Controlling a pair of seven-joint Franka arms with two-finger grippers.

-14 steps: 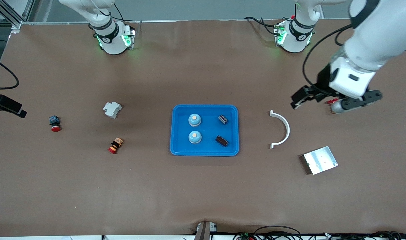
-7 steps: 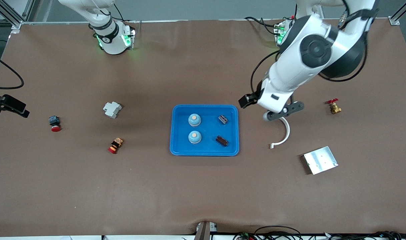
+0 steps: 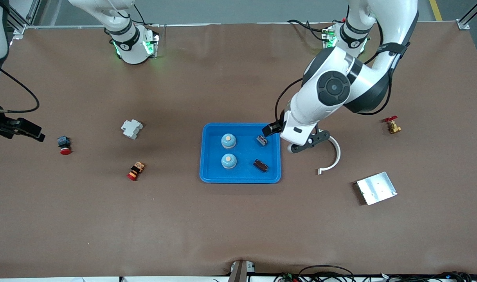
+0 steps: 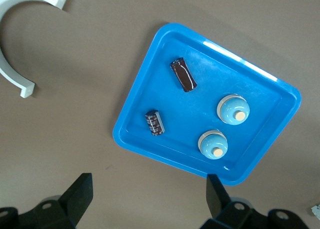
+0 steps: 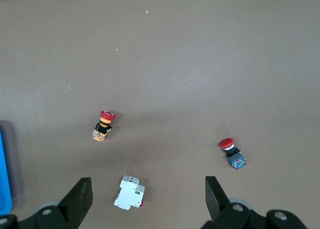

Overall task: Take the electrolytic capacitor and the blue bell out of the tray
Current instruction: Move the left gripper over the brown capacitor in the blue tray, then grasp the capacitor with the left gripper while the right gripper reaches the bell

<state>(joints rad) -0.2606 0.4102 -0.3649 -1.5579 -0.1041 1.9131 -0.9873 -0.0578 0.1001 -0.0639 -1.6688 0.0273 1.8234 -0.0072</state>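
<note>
A blue tray (image 3: pixel 207 172) in the middle of the table holds two light-blue bells (image 3: pixel 228 141) (image 3: pixel 229 161) with cream buttons and two dark capacitors (image 3: pixel 261 140) (image 3: pixel 260 165). My left gripper (image 3: pixel 297 135) hangs over the tray's edge toward the left arm's end, open and empty. In the left wrist view, the tray (image 4: pixel 131 96), capacitors (image 4: pixel 154 122) (image 4: pixel 183 75) and bells (image 4: pixel 213 144) (image 4: pixel 233 109) lie ahead of the left gripper (image 4: pixel 148 199). My right gripper (image 3: pixel 21 128) is up over the right arm's end of the table. It is open (image 5: pixel 147 196) over a white breaker (image 5: pixel 129 192).
A white curved piece (image 3: pixel 332 152), a metal plate (image 3: pixel 376 188) and a brass valve with a red handle (image 3: pixel 392 125) lie toward the left arm's end. The white breaker (image 3: pixel 132 128) and two red push-buttons (image 3: pixel 64 145) (image 3: pixel 135 171) lie toward the right arm's end.
My left arm has swung from over the brass valve across the white curved piece to the tray's edge. The right gripper has drifted slightly toward the middle. Both stay open.
</note>
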